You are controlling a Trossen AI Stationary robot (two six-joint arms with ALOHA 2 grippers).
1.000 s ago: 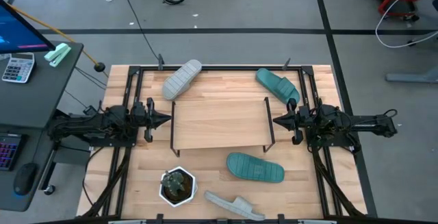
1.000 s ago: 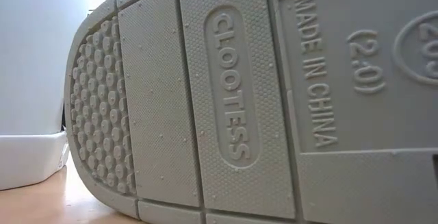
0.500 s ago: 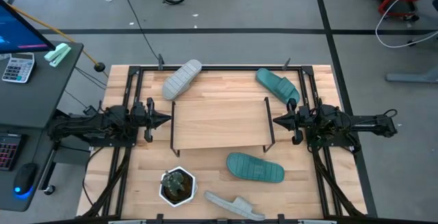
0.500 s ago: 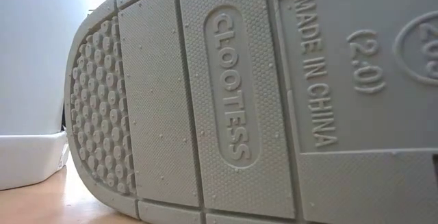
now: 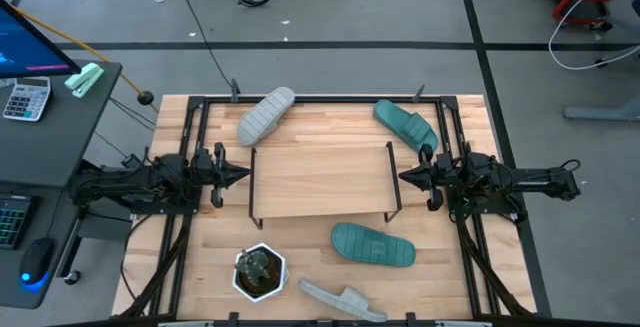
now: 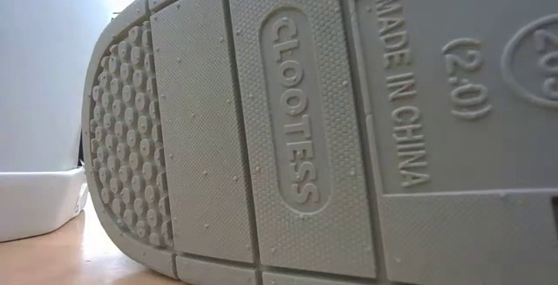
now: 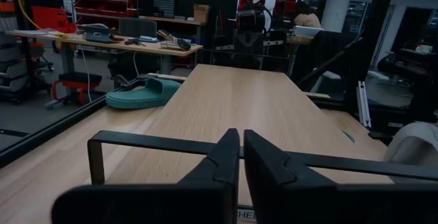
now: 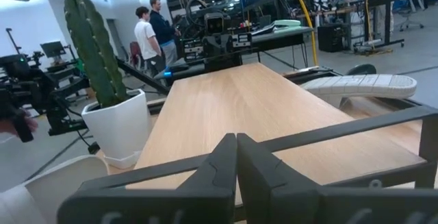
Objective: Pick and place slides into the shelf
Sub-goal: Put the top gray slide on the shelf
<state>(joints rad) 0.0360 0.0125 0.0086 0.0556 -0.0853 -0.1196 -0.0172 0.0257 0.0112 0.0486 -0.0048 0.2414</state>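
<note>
The shelf (image 5: 320,179), a light wooden board on thin black legs, stands mid-table between my two arms. One light grey slide (image 5: 266,115) lies at the far left and a teal slide (image 5: 405,124) at the far right. Another teal slide (image 5: 372,244) lies in front of the shelf. A second grey slide (image 5: 342,300) rests on its side at the near edge, and its sole (image 6: 305,128) fills the low view. My left gripper (image 5: 243,176) is shut and level at the shelf's left end. My right gripper (image 5: 402,176) is shut at its right end.
A small cactus in a white pot (image 5: 260,271) stands near the front, left of the grey slide. Black frame rails (image 5: 190,127) run along the table's sides. A desk with a calculator (image 5: 26,97) is off the table's left. People stand in the room behind (image 8: 147,29).
</note>
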